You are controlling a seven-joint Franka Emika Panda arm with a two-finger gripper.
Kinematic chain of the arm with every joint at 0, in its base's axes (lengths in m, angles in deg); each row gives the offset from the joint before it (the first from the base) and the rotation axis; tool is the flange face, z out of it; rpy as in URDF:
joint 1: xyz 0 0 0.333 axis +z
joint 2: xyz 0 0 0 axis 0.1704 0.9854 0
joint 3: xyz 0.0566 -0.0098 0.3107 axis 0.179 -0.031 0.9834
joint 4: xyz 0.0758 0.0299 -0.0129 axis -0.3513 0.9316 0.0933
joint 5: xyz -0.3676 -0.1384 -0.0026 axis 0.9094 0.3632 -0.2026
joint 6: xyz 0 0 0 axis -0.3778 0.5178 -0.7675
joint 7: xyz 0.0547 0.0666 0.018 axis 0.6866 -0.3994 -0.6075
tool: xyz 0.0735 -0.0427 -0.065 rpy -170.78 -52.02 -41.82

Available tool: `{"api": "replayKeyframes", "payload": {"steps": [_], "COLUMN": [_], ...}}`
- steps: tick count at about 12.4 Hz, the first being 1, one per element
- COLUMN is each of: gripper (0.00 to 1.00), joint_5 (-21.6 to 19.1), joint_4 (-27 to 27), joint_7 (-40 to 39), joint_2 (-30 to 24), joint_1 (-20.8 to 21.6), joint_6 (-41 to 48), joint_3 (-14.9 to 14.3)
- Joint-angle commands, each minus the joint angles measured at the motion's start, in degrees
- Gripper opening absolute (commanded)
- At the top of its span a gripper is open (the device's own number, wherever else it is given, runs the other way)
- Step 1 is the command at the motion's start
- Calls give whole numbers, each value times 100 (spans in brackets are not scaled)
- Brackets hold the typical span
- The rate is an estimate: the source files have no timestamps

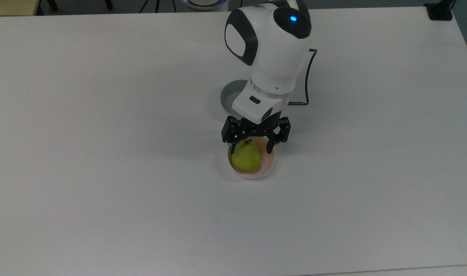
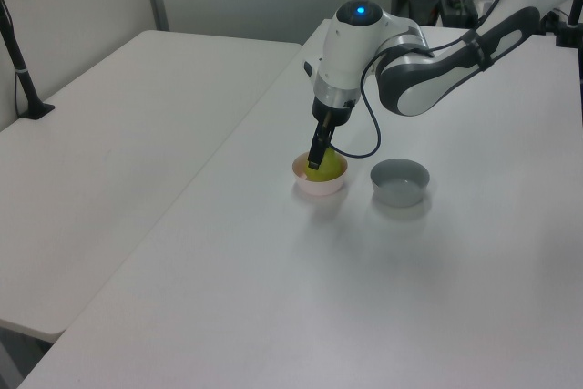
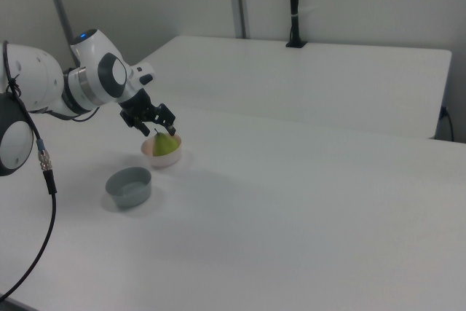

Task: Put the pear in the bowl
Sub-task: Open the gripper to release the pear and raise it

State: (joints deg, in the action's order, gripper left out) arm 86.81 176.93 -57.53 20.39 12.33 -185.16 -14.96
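Pear [image 1: 246, 157] sits inside the pink bowl [image 1: 269, 163], stem end pointing up toward the fingers [image 1: 270, 146] — they are spread wide, one to either side of the stem, and grip nothing. The gripper [image 1: 251, 145] hangs just above the fruit, apart from it, at the bowl's far rim in the top view. In the right view the pear [image 3: 165, 145] rests free in the bowl [image 3: 151, 156] with the gripper [image 3: 156, 130] poised over it. Behind the gripper the white wrist [image 1: 269, 57] rises, a blue light on top and a black cable [image 1: 308, 84] looping off its side. A grey bowl [image 2: 400, 181] stands near the pink one on the white tabletop [image 1: 103, 153] — at the left view's right, apart from it.
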Motion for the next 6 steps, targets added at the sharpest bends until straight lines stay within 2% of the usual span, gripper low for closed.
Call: {"api": "replayKeyframes", "payload": {"steps": [1,4,6], "gripper": [100,100,100], "joint_5": [-255,-766,-1213], "joint_4": [52,-133,-133], "joint_7": [108,56,-267], "joint_2": [-422,-861,-1212], "joint_1": [20,12,-67], "joint_6": [201,948,1484], "joint_3": [-29,-29,-55]}}
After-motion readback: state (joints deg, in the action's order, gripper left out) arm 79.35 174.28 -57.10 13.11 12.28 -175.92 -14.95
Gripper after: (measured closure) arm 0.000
